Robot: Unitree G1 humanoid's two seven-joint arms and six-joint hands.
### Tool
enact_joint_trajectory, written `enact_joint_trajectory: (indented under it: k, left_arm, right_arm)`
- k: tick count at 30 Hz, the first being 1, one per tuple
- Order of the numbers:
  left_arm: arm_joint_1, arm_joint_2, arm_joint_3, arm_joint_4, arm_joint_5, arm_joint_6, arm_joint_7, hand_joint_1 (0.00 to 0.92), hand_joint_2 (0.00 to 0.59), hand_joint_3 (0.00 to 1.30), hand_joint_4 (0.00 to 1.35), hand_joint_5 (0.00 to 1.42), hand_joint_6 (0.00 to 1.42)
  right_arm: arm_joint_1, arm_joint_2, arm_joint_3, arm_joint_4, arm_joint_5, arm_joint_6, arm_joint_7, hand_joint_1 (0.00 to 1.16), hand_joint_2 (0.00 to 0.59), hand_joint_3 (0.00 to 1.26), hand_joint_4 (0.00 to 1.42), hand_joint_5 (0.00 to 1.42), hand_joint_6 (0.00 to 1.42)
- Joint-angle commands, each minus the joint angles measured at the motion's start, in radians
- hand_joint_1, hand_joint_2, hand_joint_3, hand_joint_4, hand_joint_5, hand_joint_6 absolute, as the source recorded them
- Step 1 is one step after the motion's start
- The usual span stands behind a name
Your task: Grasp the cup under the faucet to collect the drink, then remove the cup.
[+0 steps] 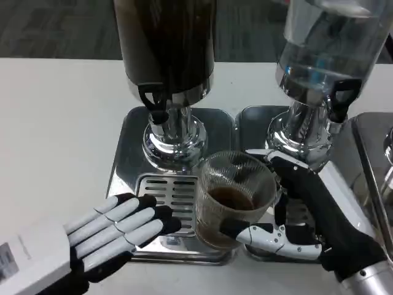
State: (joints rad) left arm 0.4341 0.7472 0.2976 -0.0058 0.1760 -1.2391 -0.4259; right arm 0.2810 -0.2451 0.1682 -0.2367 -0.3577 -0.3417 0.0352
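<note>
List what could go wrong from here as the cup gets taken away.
The cup holds dark drink and is open-topped, so a tilt by the right hand could spill it onto the drip tray. It sits near the dark dispenser base, which it could bump. The left hand lies close beside it and may get knocked.

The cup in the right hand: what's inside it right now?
The clear ribbed cup, held by the right hand, has a shallow pool of dark brown drink at the bottom; it is mostly unfilled. The fingers cover the cup's lower right wall, hiding that part.
</note>
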Motion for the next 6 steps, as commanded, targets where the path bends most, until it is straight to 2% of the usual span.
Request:
enact_joint_trajectory:
  k: [1,6]
  left_arm:
    - [0.001,0.001,0.000,0.007,0.015,0.004,0.013,0.000,0.059,0.06,0.00,0.00,0.01]
    - [0.005,-0.001,0.000,0.005,0.014,0.007,0.013,0.000,0.059,0.06,0.00,0.00,0.01]
  right_arm:
    - [-0.021,0.008,-0.007,-0.004,0.032,-0.036,-0.002,0.64,0.256,0.53,0.64,0.82,1.11]
    - [-0.025,0.010,-0.007,0.000,0.034,-0.035,-0.002,0.64,0.256,0.54,0.65,0.83,1.11]
